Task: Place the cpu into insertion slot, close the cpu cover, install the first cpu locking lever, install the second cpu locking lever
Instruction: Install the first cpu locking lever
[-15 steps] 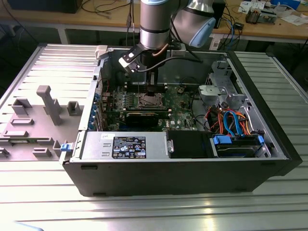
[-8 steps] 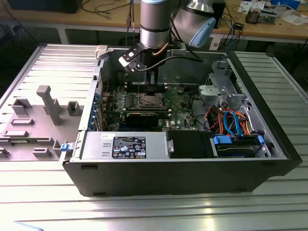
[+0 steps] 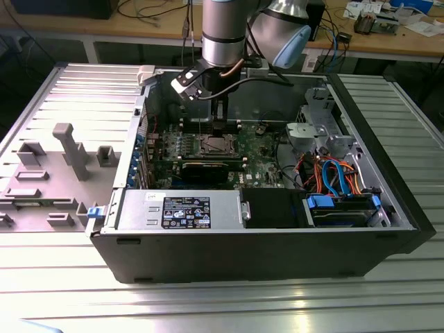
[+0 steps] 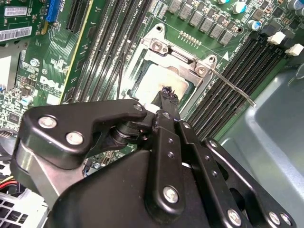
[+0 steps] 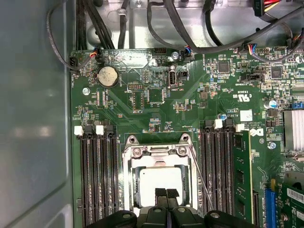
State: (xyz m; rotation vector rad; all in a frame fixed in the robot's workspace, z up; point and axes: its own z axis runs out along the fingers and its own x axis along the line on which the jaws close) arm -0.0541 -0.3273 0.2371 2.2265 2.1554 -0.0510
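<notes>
The cpu [image 5: 160, 176] lies flat in the insertion slot, its silver top showing through the cut-out of the cpu cover [image 5: 156, 152]; the slot's contacts are hidden beneath it. The cover [image 4: 179, 56] lies down around the cpu [image 4: 151, 78]. A thin wire locking lever [image 5: 202, 183] slants out beside the socket, its free end [image 4: 242, 95] over the memory slots. My gripper [image 5: 166, 192] is shut, its black fingertips [image 4: 167, 94] right over the cpu's edge, with nothing between them. In the exterior view the gripper [image 3: 219, 127] hangs just above the socket [image 3: 211, 144] inside the open case.
Black memory slots [image 5: 97, 180] flank the socket on both sides, one holding a module [image 5: 241, 175]. A long black card [image 3: 208, 168], the power supply [image 3: 184, 211], a drive bay [image 3: 343, 208] with coloured cables [image 3: 329, 173] and the case walls [image 3: 406, 201] surround the board.
</notes>
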